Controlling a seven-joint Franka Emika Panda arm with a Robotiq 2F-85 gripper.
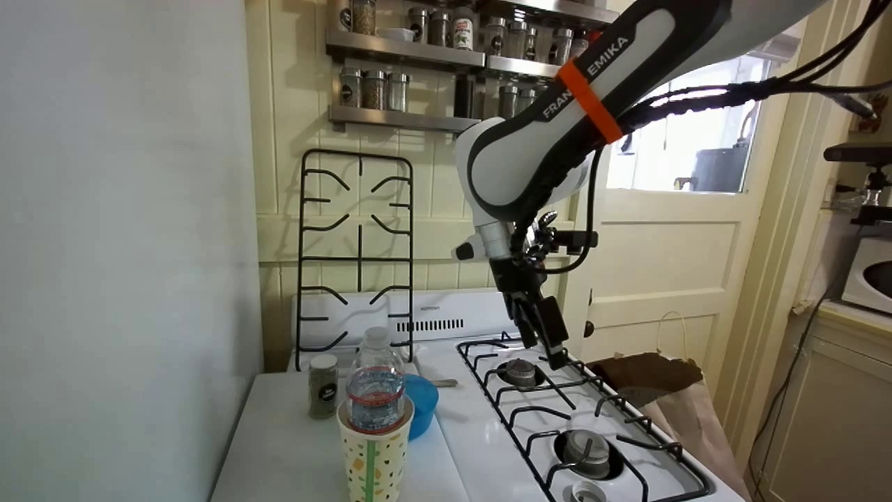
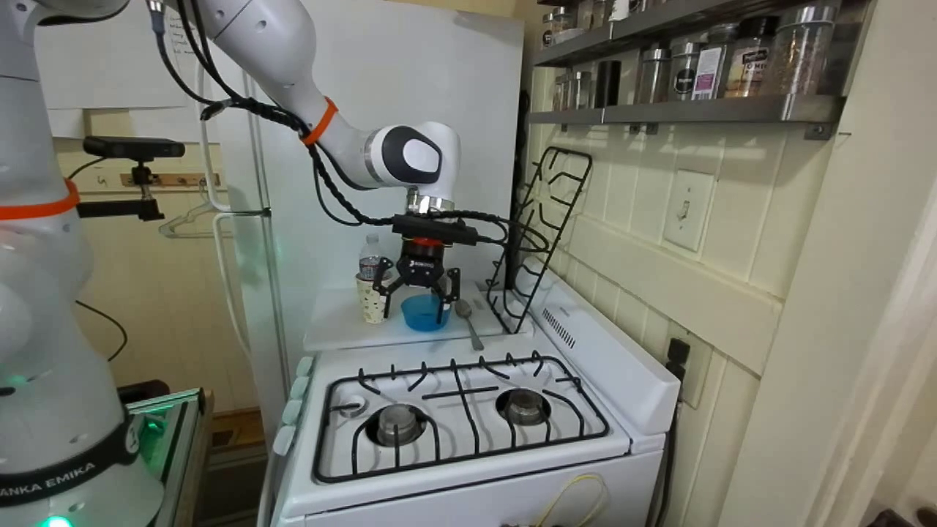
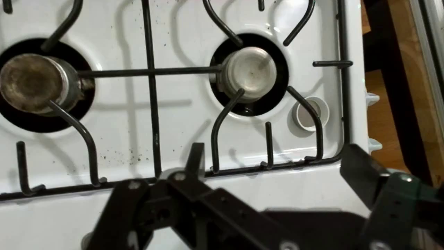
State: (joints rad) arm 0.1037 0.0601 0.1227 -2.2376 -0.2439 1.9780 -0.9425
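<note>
Wrist view, lower half of the frame: my gripper [image 3: 272,156] stands spread wide, one finger near the middle and one toward the right, with nothing held between them. Across the upper half runs the stove grate [image 3: 153,104], about a dark burner [image 3: 31,83] at left and a silver burner [image 3: 251,73] right of centre; a small white cup-like piece [image 3: 306,117] sits at right, beneath a curved prong. In an exterior view the blue bowl [image 2: 424,320] shows between my fingers at mid-frame, with a spoon [image 2: 472,329] just to its right and a patterned cup [image 2: 370,301], holding a plastic bottle [image 2: 370,256], to its left. (The overlap is one of perspective: in an exterior view with a jar [image 1: 323,394] at lower left of centre, the bowl lies below and left of my fingertips, well apart.) As I judge it, the step in hand is positioning above the grate's edge, with no grasp begun. The next move seems to call for settling the line of the fingers first, then a slow, level descent that keeps both tips clear of the prongs, and no closing until something stands between the pads.
</note>
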